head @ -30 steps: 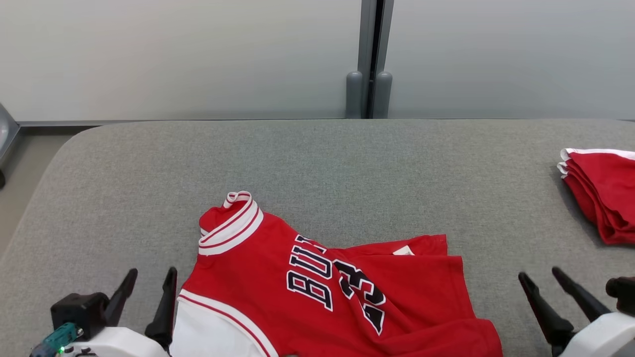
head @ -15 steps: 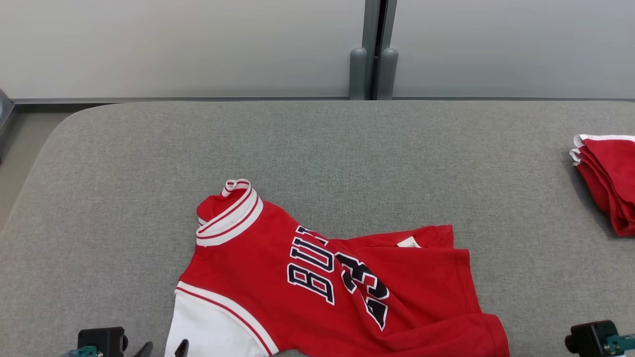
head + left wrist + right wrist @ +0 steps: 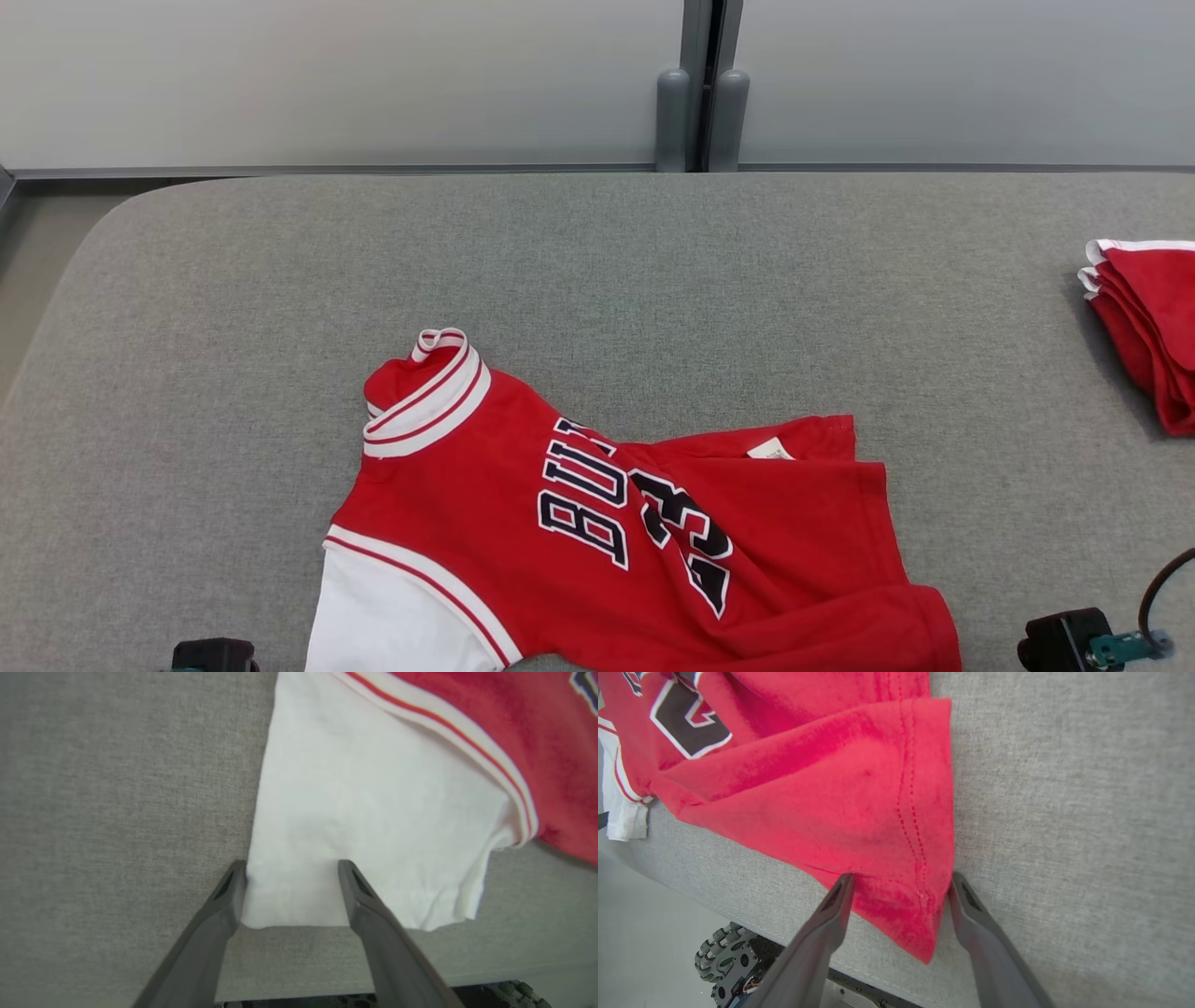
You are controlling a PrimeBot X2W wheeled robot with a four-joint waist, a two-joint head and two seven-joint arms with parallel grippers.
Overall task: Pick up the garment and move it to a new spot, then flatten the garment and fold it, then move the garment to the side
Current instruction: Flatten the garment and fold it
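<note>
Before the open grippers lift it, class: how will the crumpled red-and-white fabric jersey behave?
Probably floppy: the red-and-white fabric jersey lies in soft folds. Likely light: its thin white sleeve lies flat. Lifted by two corners, its middle would probably sag.

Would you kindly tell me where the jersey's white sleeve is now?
The white sleeve lies at the jersey's near left corner by the table's front edge, its hem between the open left gripper's fingers in the left wrist view.
</note>
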